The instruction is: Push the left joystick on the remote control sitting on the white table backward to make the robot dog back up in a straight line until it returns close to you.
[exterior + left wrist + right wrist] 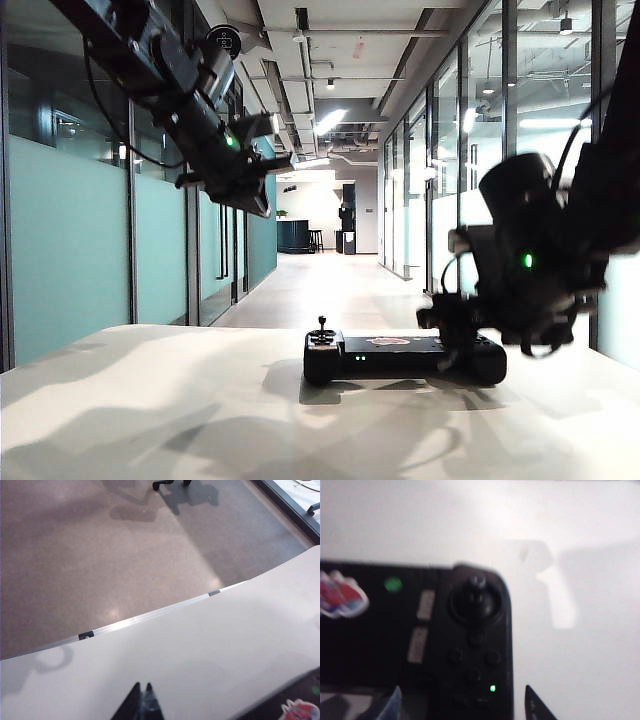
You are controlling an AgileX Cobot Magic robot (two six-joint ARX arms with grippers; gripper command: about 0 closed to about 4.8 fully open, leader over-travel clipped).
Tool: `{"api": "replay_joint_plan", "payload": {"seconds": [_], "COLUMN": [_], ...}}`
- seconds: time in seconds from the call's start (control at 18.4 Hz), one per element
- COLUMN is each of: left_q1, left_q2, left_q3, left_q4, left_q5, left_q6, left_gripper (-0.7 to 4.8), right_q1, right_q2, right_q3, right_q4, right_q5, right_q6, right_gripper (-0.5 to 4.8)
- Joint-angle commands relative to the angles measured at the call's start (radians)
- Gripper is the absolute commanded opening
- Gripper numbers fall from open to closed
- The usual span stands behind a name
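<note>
The remote control (400,354) lies on the white table (150,400). Its left joystick (322,328) stands upright at the left end with nothing touching it. My left gripper (141,686) is shut and empty, raised high above the table (200,650) at the upper left of the exterior view (275,165). My right gripper (462,702) is open above the controller's right end (470,645), its fingertips (535,705) either side of it, on the near side of the right-hand thumbstick (476,597). In the exterior view this gripper (455,325) hides that end. The robot dog is out of view.
Beyond the table's far edge (150,615) lies bare floor and a long glass-walled corridor (330,280). A dark object (170,484), cut off by the frame, stands on the floor with its shadow; I cannot tell what it is. The controller's stickered middle part shows at the lower right of my left wrist view.
</note>
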Motion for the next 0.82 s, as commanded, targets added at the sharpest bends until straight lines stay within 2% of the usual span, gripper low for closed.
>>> {"api": "replay_joint_plan", "payload": {"seconds": [0.05, 0.16, 0.22, 0.44, 0.6, 0.82], "left_q1": [-0.002, -0.002, -0.002, -0.002, -0.002, -0.002], "left_q2": [-0.037, -0.069, -0.090, -0.241, -0.391, -0.631], "left_q3": [-0.058, -0.123, -0.162, -0.384, -0.570, -0.837], "left_q4": [0.047, 0.075, 0.093, 0.206, 0.311, 0.458], "left_q5": [-0.016, -0.044, -0.045, -0.071, -0.098, -0.138], "left_q6": [-0.026, -0.026, -0.025, -0.026, -0.043, -0.059], "left_gripper": [-0.05, -0.05, -0.05, -0.05, -0.05, -0.05], "right_q1": [-0.001, -0.001, -0.001, -0.001, -0.001, -0.001], "right_q2": [-0.069, -0.111, -0.133, -0.273, -0.375, -0.514], "right_q3": [-0.012, -0.036, -0.051, -0.136, -0.188, -0.210], "right_q4": [-0.020, -0.021, -0.023, -0.029, -0.032, -0.124], "right_q5": [0.001, 0.001, 0.002, 0.041, 0.034, -0.051], "right_q6": [-0.008, -0.028, -0.029, -0.034, -0.088, -0.093], "right_gripper": [3.10, 3.00, 2.70, -0.11, -0.06, -0.06]}}
